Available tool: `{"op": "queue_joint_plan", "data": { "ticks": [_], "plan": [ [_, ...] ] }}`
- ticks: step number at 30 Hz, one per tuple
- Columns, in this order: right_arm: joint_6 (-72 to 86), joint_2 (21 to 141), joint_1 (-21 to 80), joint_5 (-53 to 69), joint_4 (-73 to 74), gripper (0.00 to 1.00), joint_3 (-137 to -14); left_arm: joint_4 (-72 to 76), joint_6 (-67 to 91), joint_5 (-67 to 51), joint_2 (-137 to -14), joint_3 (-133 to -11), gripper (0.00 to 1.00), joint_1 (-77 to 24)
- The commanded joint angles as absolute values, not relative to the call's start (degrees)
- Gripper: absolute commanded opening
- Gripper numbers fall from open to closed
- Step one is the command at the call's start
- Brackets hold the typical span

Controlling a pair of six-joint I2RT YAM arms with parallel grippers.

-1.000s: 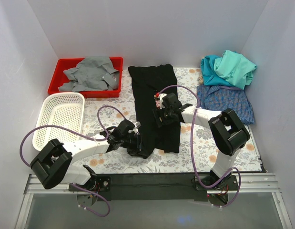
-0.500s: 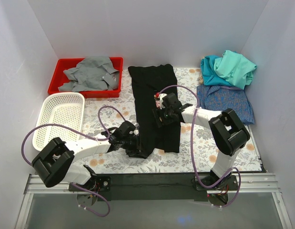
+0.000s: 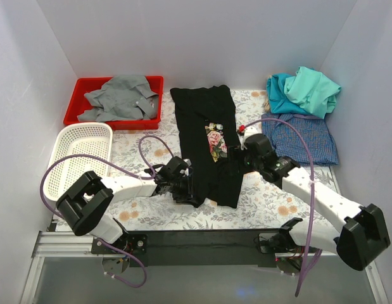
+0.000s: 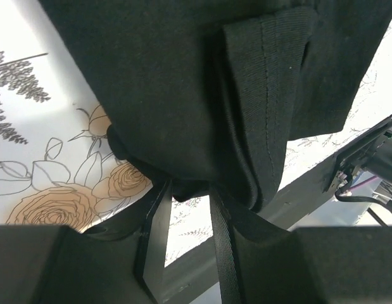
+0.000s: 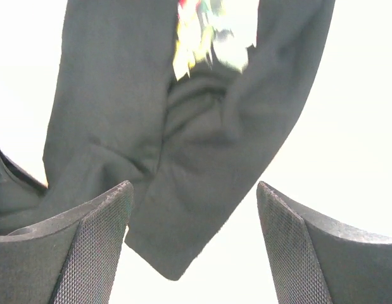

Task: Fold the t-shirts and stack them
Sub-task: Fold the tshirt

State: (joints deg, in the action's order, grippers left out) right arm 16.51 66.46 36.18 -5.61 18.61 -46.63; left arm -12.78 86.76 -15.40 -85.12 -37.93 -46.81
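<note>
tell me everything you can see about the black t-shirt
The black t-shirt is soft, matte cloth, folded lengthwise into a long strip that lies flat mid-table on the floral table cover. A pink rose print shows at its middle. The left gripper pinches its bunched near-left corner. The right gripper stands open at its right edge.

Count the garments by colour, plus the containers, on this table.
Black shirt: 1
Teal shirt: 1
Mint-green shirt: 1
Blue-checked shirt: 1
Grey shirt: 1
Red tray: 1
White basket: 1
Total: 7
</note>
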Motion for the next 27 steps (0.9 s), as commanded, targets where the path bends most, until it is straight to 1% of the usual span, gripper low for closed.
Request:
{"op": "queue_joint_plan", "data": {
  "ticks": [1, 7, 11, 17, 20, 22, 27],
  "plan": [
    [23.9, 63.47, 36.3, -6.69, 24.25, 0.84, -40.19, -13.27, 84.9, -11.86, -86.05, -37.71, 0.29, -47.46],
    [33.3, 55.64, 36.3, -2.38, 23.56, 0.8, -31.65, -13.97, 84.99, -12.39, -81.4, -36.74, 0.28, -47.46],
    [37.78, 51.69, 36.39, -0.44, 21.97, 0.75, -26.65, -15.29, 84.99, -11.78, -79.02, -36.83, 0.28, -47.46],
    [43.06, 51.68, 36.47, 3.78, 17.15, 0.65, -21.01, -16.44, 84.99, -10.9, -77.78, -37.79, 0.28, -47.46],
    [44.99, 51.94, 36.65, 4.74, 14.25, 0.61, -18.73, -16.44, 85.08, -10.81, -77.78, -37.71, 0.28, -47.46],
    [45.79, 51.94, 36.74, 5.18, 12.66, 0.62, -17.32, -16.44, 85.08, -10.81, -77.87, -37.71, 0.28, -47.46],
    [46.49, 54.4, 36.91, 5.89, 9.24, 0.57, -16.79, -16.26, 85.08, -10.9, -78.22, -37.18, 0.28, -47.46]
  ]
}}
